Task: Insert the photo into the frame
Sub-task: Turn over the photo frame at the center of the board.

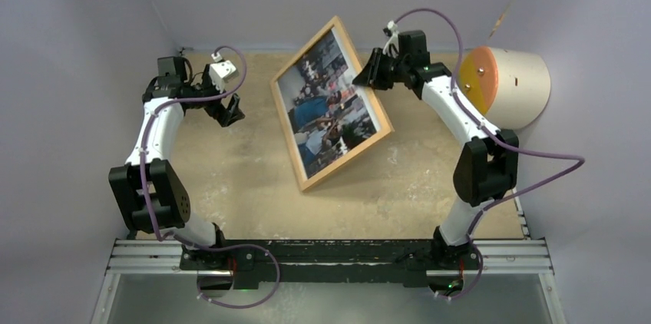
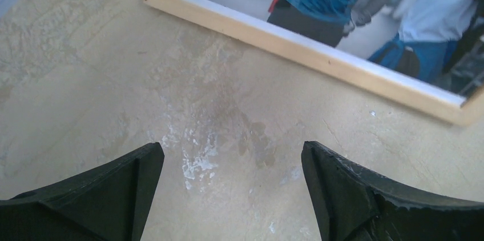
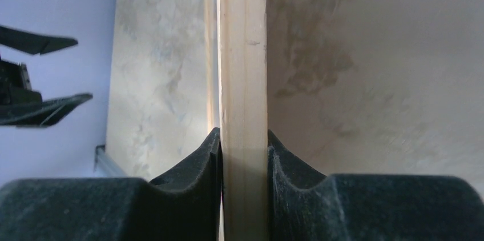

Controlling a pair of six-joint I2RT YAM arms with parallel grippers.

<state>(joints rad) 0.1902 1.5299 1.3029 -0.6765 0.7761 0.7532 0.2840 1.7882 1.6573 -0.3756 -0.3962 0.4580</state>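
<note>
L gripper (image 1: 230, 113) hangs over table (image 1: 253, 186) at 9 o'clock of frame (image 1: 349, 159), fingers wide apart, nothing btwn them, clear of the wood. Frame is mid-table, askew, one corner toward 6 o'clock. Photo (image 1: 330, 105) shows inside it, w/ people in blue & white. R gripper (image 1: 374, 71) is clamped on frame's edge strip at approx 1 o'clock, pads tight on both faces. Beige drum (image 1: 518, 86) w/ orange end sits at 2 o'clock, apart from frame.
</note>
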